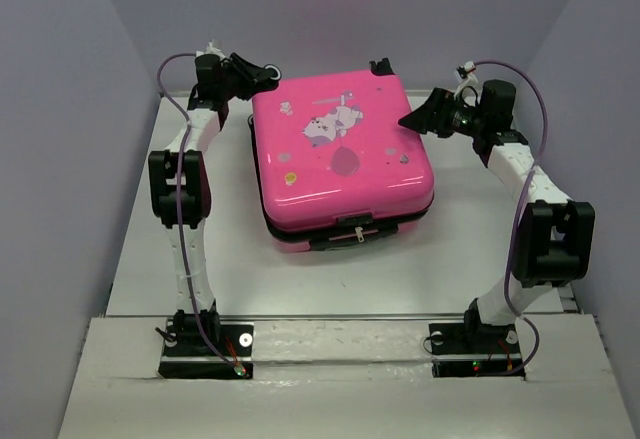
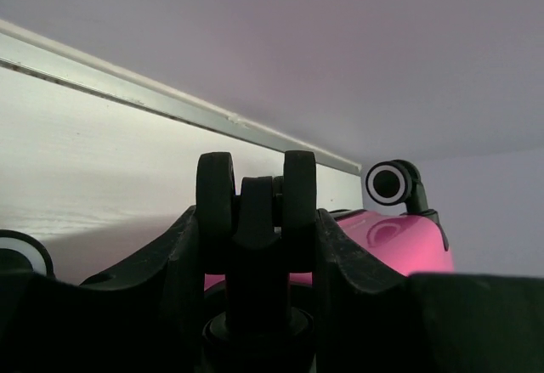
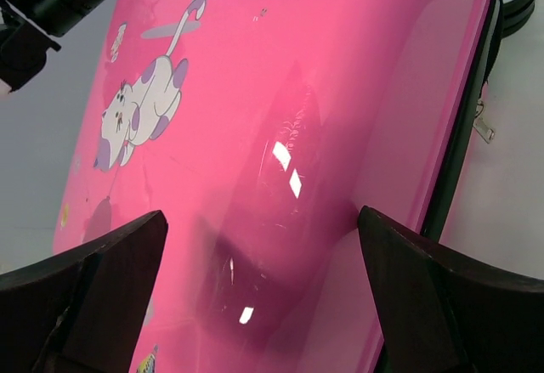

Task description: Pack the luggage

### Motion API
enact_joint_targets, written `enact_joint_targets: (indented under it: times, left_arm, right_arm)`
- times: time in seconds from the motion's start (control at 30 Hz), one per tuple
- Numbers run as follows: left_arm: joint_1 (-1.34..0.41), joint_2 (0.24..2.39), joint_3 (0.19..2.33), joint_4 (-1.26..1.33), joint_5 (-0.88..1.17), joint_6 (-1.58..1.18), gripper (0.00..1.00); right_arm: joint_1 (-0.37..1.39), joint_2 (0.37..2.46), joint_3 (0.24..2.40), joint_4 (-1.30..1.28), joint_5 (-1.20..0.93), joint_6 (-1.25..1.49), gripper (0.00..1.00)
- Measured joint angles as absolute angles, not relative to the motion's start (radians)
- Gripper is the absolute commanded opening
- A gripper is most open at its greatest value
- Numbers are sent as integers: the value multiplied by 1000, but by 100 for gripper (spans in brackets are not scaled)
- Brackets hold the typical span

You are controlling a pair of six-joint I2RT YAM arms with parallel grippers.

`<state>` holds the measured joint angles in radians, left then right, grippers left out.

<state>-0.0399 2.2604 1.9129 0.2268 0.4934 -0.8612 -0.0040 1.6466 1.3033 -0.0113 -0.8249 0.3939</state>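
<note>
Overhead view. The luggage (image 1: pixel 340 159) lies flat and closed at the centre of the table (image 1: pixel 200 259), printed lid up, with its zip trim and pull on the 6 o'clock side. You have the left gripper (image 1: pixel 262 74) at the case's 11 o'clock corner and the right gripper (image 1: pixel 415 119) at its 3 o'clock edge.

Left wrist view. The two fingers (image 2: pixel 174 262) flank a black twin wheel (image 2: pixel 257 203) and appear pressed against its sides, so read this pincer as clenched on the wheel. A second wheel (image 2: pixel 388 183) stands beyond it at 2 o'clock.

Right wrist view. The fingers (image 3: pixel 93 288) are spread wide above the glossy lid and grasp nothing.

Handling. Treat the shell as stiff, smooth and probably slippery: its broad curved faces give a two-finger pincer nothing to bite. The wheels, the black rim and the zip pull (image 1: pixel 356 234) are the parts narrow enough to hold. The case is bulky, and its weight cannot be judged from here. A pull at one corner is likely to swing it round on the table, so steady the opposite side.
</note>
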Motion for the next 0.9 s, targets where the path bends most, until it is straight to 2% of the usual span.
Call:
enact_joint_targets:
  times: [0.03,0.4,0.9]
  left_arm:
    - [-39,2260,1900,254,497,-887,6]
    - [-37,2259,1871,332,518,-957,6]
    - [-90,2130,2139,-33,417,-948,6]
  right_arm:
    - [-4,1645,1297,-2,-826,396,100]
    - [-5,1616,1260,28,-798,410,100]
    - [-21,1707,1322,35,-781,481,100]
